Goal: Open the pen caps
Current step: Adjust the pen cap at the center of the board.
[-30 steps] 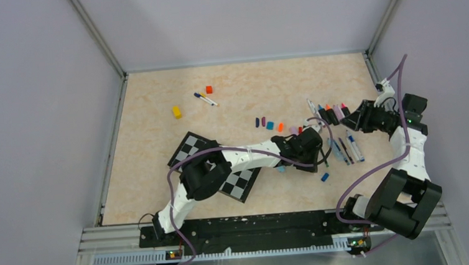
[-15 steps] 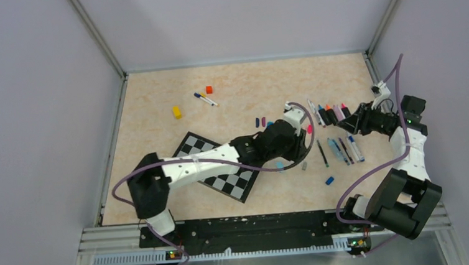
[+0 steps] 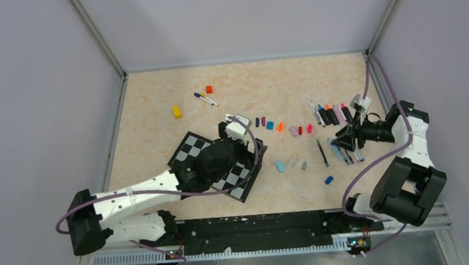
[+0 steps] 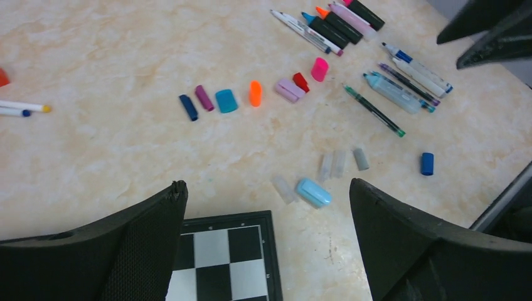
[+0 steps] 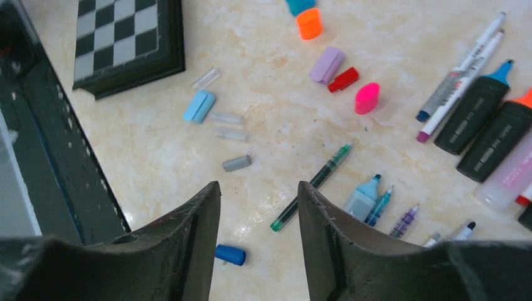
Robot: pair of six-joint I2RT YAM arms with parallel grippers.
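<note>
Several pen caps lie loose in a row: dark blue [image 4: 188,107], purple [image 4: 204,98], teal [image 4: 226,100], orange [image 4: 255,93], lilac [image 4: 288,89], red [image 4: 301,81] and pink [image 4: 320,69]. Nearer lie a light blue cap [image 4: 313,192], a grey cap [image 4: 361,158] and a blue cap [image 5: 229,254]. Uncapped markers [image 3: 333,113] and thin pens [image 3: 345,153] lie at the right. My left gripper [image 4: 266,184] hangs wide open and empty over the chessboard's corner. My right gripper [image 5: 258,186] hovers open over the thin pens and a light blue marker, holding nothing.
A black-and-white chessboard [image 3: 189,149] lies under my left arm. A yellow block [image 3: 176,112], a small orange-red cube [image 3: 209,89] and two thin capped pens [image 3: 205,99] sit at the back left. Walls close the table's sides and back.
My left arm swung back left from the pens to above the chessboard and its jaws opened wide. My right gripper came forward from the marker row to the thin pens and opened a little.
</note>
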